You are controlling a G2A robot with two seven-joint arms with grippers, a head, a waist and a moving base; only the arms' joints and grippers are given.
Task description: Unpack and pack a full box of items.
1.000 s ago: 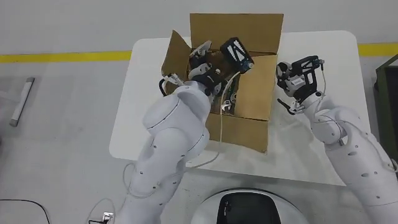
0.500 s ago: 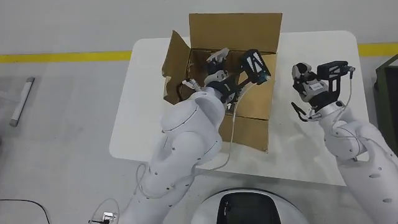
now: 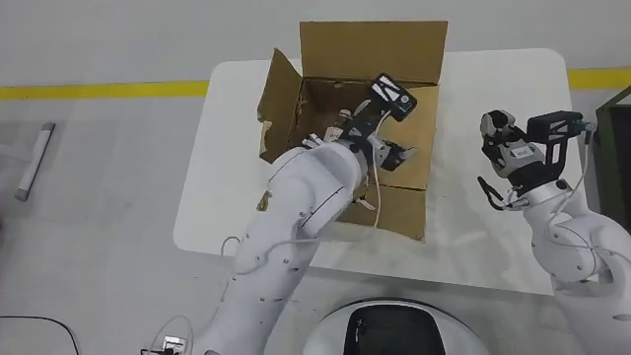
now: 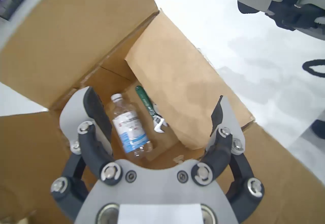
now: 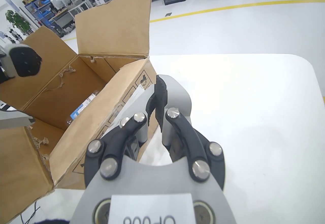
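The cardboard box (image 3: 373,49) stands open on the white table (image 3: 493,227), back flap upright, one side flap leaning in over the opening. The left gripper (image 4: 155,105) hangs above that opening, fingers spread wide and empty. The right gripper (image 5: 158,92), pinched closed on nothing, hovers over bare tabletop beside the box, not touching it. The left wrist view reaches the box floor: a water bottle (image 4: 130,128) lies beside a green-handled wrench (image 4: 149,110)
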